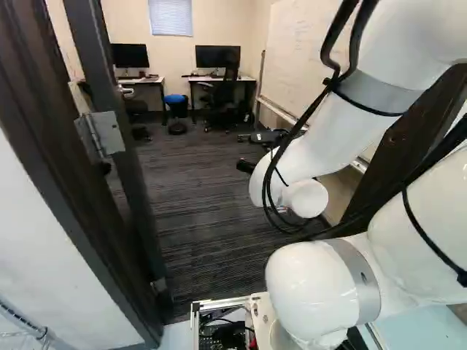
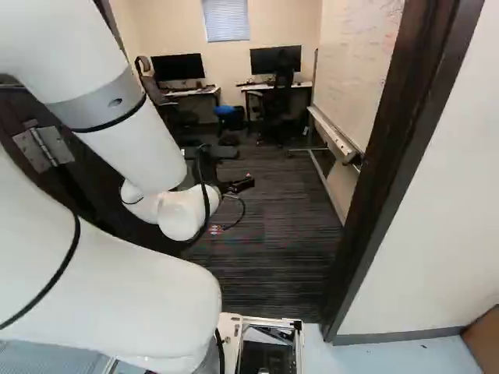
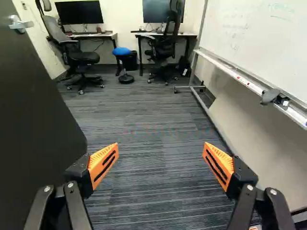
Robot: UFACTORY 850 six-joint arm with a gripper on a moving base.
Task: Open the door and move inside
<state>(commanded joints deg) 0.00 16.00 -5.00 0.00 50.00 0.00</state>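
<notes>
Striped dark carpet runs ahead of us to monitors on desks (a blue-topped stool sits near them), with a whiteboard along one side. We see the door standing open beside the tool, its lever handle further in. Our arm reaches through the doorway, the tool spread wide over the carpet.
</notes>
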